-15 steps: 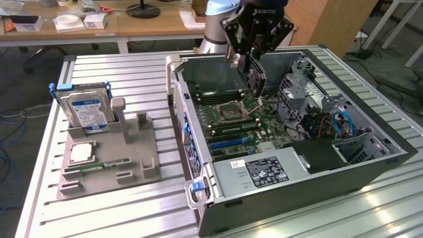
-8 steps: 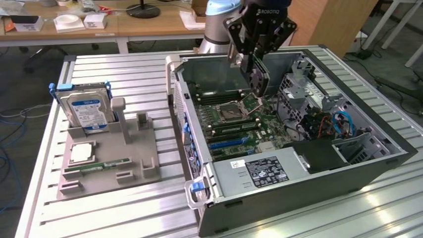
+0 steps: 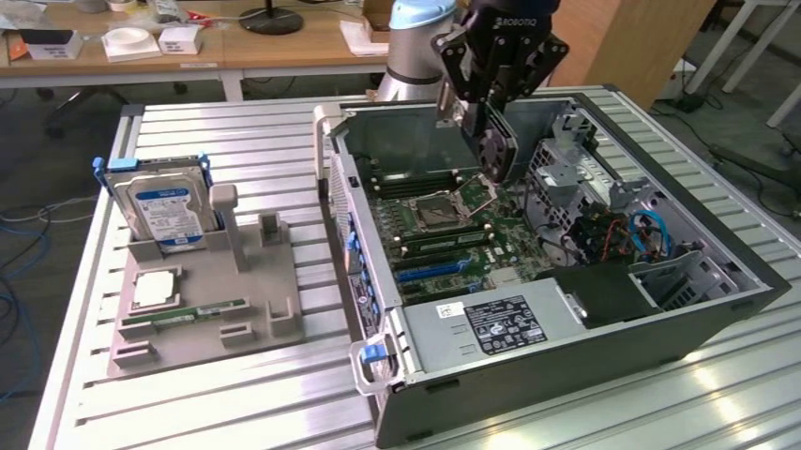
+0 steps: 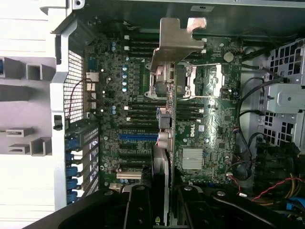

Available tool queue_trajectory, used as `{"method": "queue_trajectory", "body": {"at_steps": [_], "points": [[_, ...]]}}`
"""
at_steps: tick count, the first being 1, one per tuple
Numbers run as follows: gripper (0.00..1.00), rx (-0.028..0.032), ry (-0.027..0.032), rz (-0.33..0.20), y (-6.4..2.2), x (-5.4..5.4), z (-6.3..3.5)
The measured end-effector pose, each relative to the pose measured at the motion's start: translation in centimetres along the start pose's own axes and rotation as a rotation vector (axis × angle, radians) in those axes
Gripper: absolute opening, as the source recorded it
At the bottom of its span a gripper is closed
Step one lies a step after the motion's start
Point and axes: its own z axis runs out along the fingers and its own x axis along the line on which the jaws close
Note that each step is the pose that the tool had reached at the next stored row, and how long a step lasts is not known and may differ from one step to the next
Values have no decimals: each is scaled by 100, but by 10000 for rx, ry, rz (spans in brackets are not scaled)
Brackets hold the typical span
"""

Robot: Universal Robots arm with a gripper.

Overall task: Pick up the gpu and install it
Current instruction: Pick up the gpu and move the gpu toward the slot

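My gripper (image 3: 486, 105) hangs over the open computer case (image 3: 336, 169), shut on the gpu (image 3: 497, 145). The gpu is a dark card held on edge, its lower end still well above the motherboard (image 3: 451, 234). In the wrist view the gpu (image 4: 174, 40) runs edge-on away from my gripper (image 4: 162, 202), with its silver bracket at the far end. The black fingers (image 4: 140, 207) press on both sides of the card. A blue expansion slot (image 4: 138, 136) lies on the board beside the card's line.
A grey parts holder (image 3: 206, 281) at the exterior view's left carries a hard drive with a blue label (image 3: 163, 211) and a green RAM stick (image 3: 188, 314). Inside the case are a power supply (image 3: 501, 323), a drive cage (image 3: 588, 159) and loose cables (image 3: 651, 234).
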Motion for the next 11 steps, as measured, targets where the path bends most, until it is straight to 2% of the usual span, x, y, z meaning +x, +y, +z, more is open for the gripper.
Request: {"method": "queue_trajectory", "body": {"at_steps": [11], "points": [[27, 0, 0, 0, -1, -105, 0]]}}
